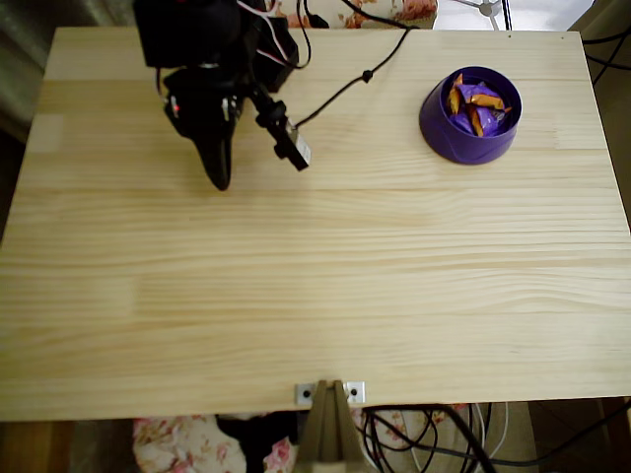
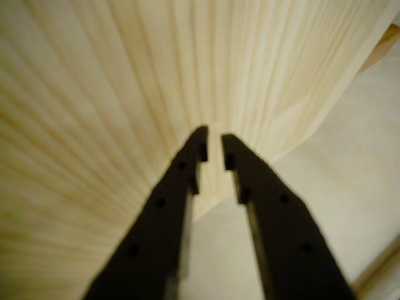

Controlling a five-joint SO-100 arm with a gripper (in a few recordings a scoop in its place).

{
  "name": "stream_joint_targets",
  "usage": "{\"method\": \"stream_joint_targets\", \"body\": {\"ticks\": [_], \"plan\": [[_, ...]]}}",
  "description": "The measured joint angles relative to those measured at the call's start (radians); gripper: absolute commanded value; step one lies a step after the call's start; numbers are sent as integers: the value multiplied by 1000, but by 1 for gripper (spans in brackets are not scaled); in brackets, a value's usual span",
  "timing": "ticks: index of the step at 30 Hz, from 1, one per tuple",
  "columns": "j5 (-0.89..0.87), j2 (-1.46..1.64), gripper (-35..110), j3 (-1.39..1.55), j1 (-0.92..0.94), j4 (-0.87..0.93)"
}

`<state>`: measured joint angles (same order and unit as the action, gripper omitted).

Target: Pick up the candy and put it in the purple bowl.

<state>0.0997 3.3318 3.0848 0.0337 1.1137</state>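
Several pieces of candy [image 1: 477, 102], shiny purple with orange ends, lie heaped inside the purple bowl [image 1: 440, 129], which stands on the wooden table [image 1: 315, 286] near its far right corner in the overhead view, well apart from the gripper [image 1: 219, 175] and off to its right in that view, a little farther back on the table. No sweet lies loose on the boards that show around the bowl or below the arm. The gripper itself hangs over the left rear part of the table, its dark tip pointing down and toward the near edge in the overhead view. In the wrist view the gripper [image 2: 212, 150] shows two black fingers [image 2: 181, 187] that run up from the bottom of the picture and draw close at their tips, with only a thin slit of pale wood between them; nothing is held there, so the jaws stand nearly closed and empty. Just beside the gripper, to its right in the overhead view, a small pale block [image 1: 296, 150] juts from the arm on a dark stalk, and a black cable [image 1: 345, 89] runs from it back toward the far edge. Beyond the fingertips in the wrist view the grain of the table fans outward, and the table's edge [image 2: 325, 112] falls away to the right of the tips.
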Motion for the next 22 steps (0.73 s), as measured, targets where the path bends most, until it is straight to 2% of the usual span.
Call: {"method": "stream_joint_targets", "body": {"ticks": [6,22], "plan": [[-74,0,0,0,72,17],[-51,0,0,0,35,17]]}}
